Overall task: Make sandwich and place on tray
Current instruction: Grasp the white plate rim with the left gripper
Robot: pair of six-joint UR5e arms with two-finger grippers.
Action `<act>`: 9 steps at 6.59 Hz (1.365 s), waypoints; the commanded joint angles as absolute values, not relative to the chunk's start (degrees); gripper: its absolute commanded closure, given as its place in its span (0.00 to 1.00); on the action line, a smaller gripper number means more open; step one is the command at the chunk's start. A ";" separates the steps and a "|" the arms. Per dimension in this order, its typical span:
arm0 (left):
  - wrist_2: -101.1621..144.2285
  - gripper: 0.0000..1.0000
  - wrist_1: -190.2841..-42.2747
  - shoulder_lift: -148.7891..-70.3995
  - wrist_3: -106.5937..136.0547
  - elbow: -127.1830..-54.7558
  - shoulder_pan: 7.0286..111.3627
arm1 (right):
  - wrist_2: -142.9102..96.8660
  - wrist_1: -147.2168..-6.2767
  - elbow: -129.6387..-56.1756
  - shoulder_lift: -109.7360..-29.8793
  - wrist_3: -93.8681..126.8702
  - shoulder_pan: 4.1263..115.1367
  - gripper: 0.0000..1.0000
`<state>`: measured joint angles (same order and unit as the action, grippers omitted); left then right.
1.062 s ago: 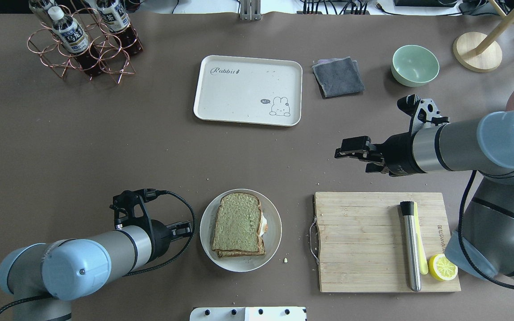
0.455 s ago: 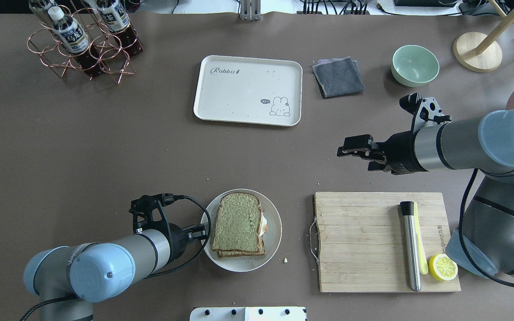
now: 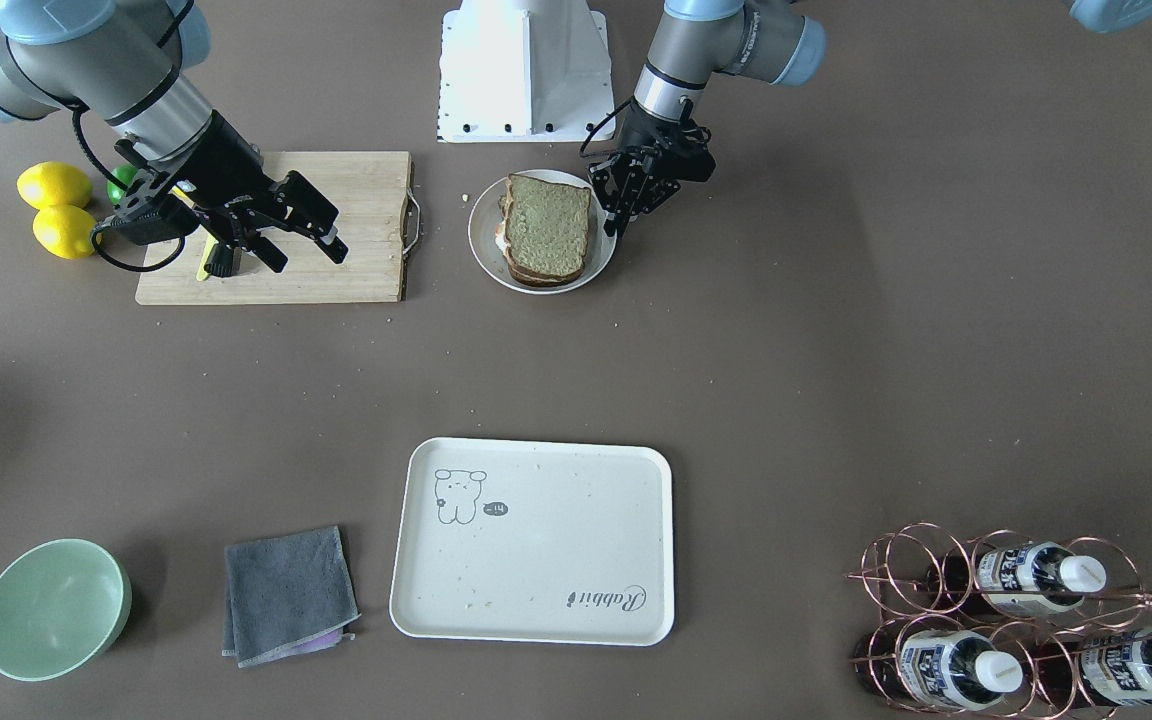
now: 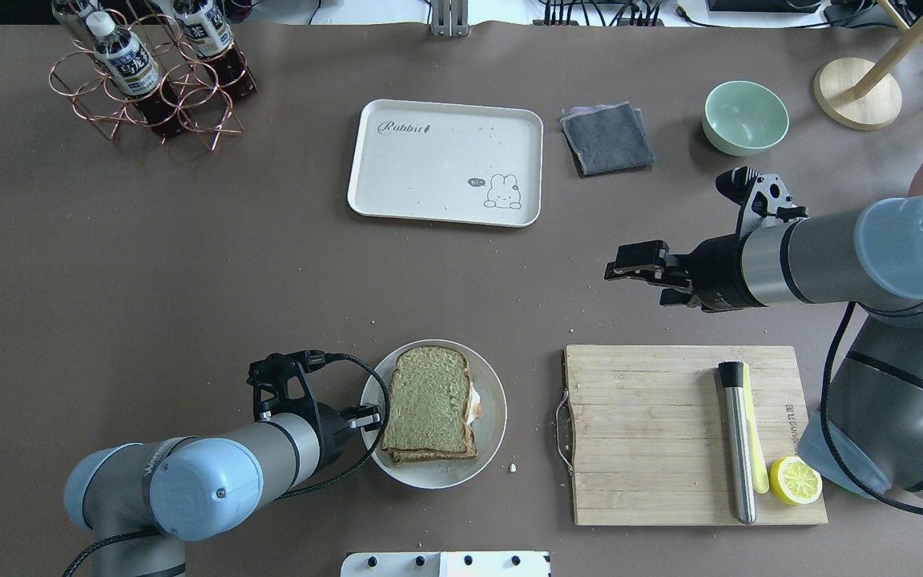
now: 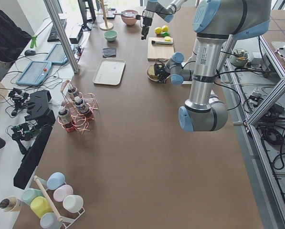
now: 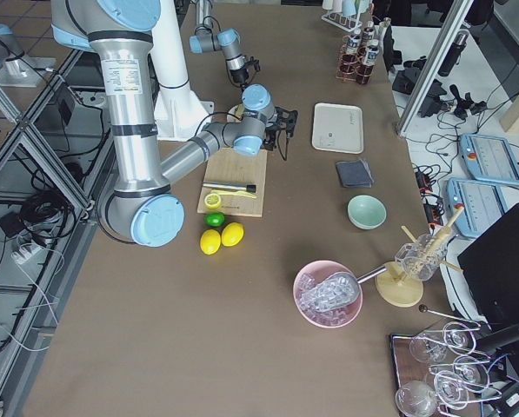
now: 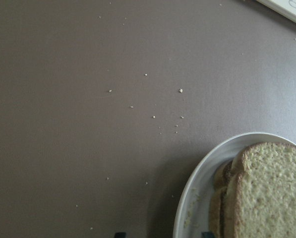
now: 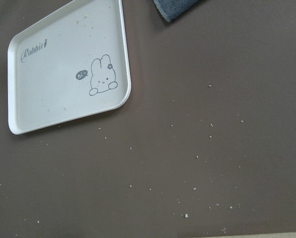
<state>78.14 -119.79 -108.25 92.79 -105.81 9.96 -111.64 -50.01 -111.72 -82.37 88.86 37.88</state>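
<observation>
Left gripper (image 4: 371,417) has advanced toward the plate (image 4: 439,478) over the last second and now sits at its left rim; right arm unchanged. Containers: the round white plate, by the middle of the table's robot-side edge, holds the sandwich (image 4: 428,405), two crusted greenish-tan slices stacked flat, with fried egg (image 4: 474,409) peeking out on the side facing the cutting board (image 4: 638,433). Tray (image 4: 429,168) lies toward the middle of the far edge, well apart from the plate, with only crumbs on it. Wire rack (image 4: 149,96) at the far left corner holds bottles standing upright. Green bowl (image 4: 744,118) sits toward the far right corner, with a folded grey cloth (image 4: 607,138) between it and the tray. The board bears a steel-handled tool (image 4: 737,449) and a lemon half (image 4: 795,480) at its right end. Sandwich relative to left gripper: just beside, apart from the fingertips; in the left wrist view the two tips are spread, one outside the rim and one over the plate, gripping nothing. Left forearm runs low, from the near left corner toward the plate. Right gripper (image 4: 634,286) hangs over bare table between board and tray, jaws apart, empty, forearm level and pointing toward the left edge.
</observation>
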 commanded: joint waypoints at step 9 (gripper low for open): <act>88.06 1.00 -107.32 -122.84 93.34 -101.02 26.87 | -111.10 -48.61 -111.62 -82.27 88.86 38.76 0.00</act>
<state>86.09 -110.13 -118.60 93.32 -104.55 23.60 -111.46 -49.20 -111.73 -82.33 88.86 38.40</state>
